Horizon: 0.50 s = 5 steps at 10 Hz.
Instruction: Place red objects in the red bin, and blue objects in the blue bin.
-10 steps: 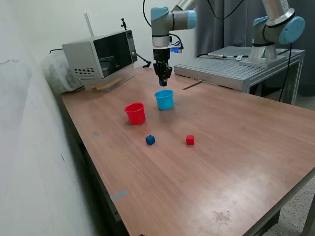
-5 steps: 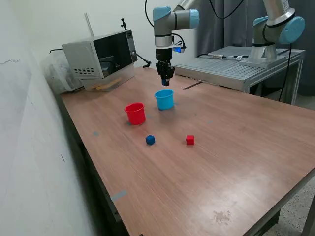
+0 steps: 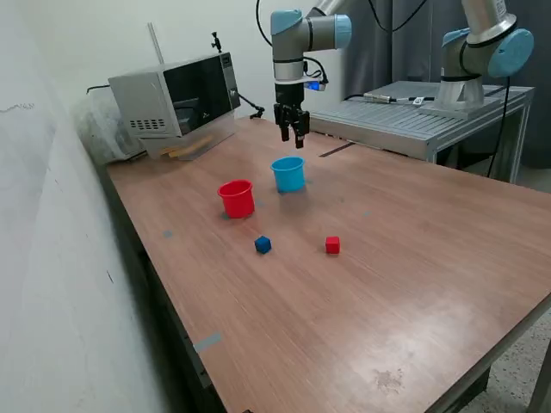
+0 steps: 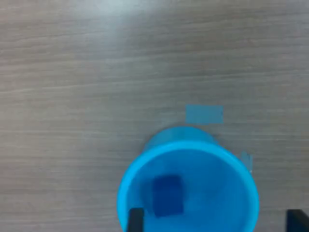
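My gripper [image 3: 291, 133] is open and empty, hovering above the light blue bin [image 3: 288, 174]. In the wrist view the blue bin's rim [image 4: 128, 181] is straight below, with one dark blue cube [image 4: 167, 195] lying inside it; my fingertips [image 4: 136, 220] stand wide apart and the gripper [image 4: 215, 223] holds nothing. The red bin [image 3: 237, 198] stands just to the exterior view's left of the blue bin. A second dark blue cube [image 3: 263, 245] and one red cube [image 3: 332, 245] lie on the table nearer the camera. A second red cube is not in view.
A microwave [image 3: 176, 99] stands at the back on the exterior view's left. A grey metal platform [image 3: 413, 116] with a second arm [image 3: 486, 47] is at the back right. Blue tape patches [image 4: 204, 114] are stuck on the wooden table [image 3: 413, 284].
My gripper has risen slightly and shifted toward the exterior view's right over the blue bin, and its fingers have gone from shut to open. The cubes on the table have not moved.
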### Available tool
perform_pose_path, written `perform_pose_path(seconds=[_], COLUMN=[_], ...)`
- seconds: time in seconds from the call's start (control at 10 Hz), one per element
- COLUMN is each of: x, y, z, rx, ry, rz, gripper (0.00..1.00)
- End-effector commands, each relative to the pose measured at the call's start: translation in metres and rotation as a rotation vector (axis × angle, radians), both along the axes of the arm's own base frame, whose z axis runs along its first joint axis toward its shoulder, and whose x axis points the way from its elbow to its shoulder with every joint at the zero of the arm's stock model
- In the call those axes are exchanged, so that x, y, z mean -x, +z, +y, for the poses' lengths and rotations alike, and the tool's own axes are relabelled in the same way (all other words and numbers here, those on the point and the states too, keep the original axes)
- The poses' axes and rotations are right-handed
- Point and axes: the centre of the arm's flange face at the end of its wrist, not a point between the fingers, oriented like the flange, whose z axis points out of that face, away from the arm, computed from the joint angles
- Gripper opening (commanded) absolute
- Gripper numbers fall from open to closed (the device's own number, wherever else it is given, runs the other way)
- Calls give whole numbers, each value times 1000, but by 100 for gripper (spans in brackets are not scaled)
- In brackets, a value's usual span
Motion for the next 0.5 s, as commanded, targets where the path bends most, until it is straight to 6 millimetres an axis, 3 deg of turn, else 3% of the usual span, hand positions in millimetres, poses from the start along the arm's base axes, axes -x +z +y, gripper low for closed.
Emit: perform_pose_path(seconds=[0.0,0.1,0.4], x=[-6,-10,-34], y=[-4,-5,23], z=[-3,-5,-13], rx=[4,7,-26], ry=[1,3,2], rz=[-10,-12,85], gripper=[100,100,100])
